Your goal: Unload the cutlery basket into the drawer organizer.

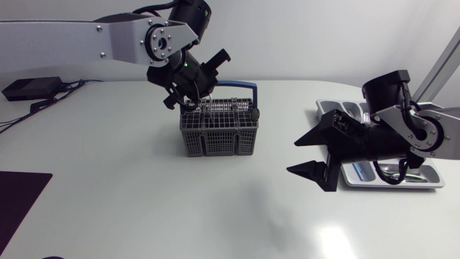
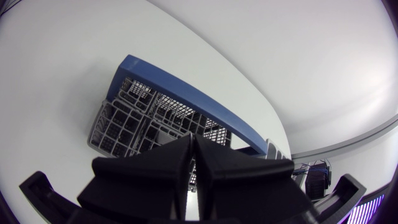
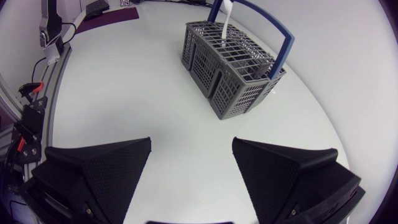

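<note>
- The left tool (image 1: 188, 101) hangs over the back left corner of the cutlery basket (image 1: 219, 133), a little left of centre in the head view. Its own camera shows the two wedge fingers pressed together at the tips.
- A thin white utensil (image 3: 226, 15) stands up out of that corner compartment, seen at the upper middle of the right wrist view. It runs off the frame's top edge towards the left tool, which is shut and holds nothing.
- The relation that matters is that the utensil's long axis is near upright and the tool sits right above it. My guess is that the next move is a straight lift, clear of the grid and of the blue handle (image 1: 233, 86).
- The drawer organizer (image 1: 430, 183) lies at the right edge of the head view, well apart from the basket. The right arm is much the nearer to it, and the left arm is nearer to the basket.
- The right tool (image 1: 293, 157) hovers just left of the organizer, its fingers spread wide and holding nothing, pointing towards the basket.
- The basket is a grey plastic lattice box with small square cells, and the arched handle runs along its length.
- The organizer looks like a shallow, light grey plastic tray with dividers. Glinting pieces seem to lie in it, but I cannot tell which.
- The counter (image 1: 144, 208) is smooth, white and slightly glossy.
</note>
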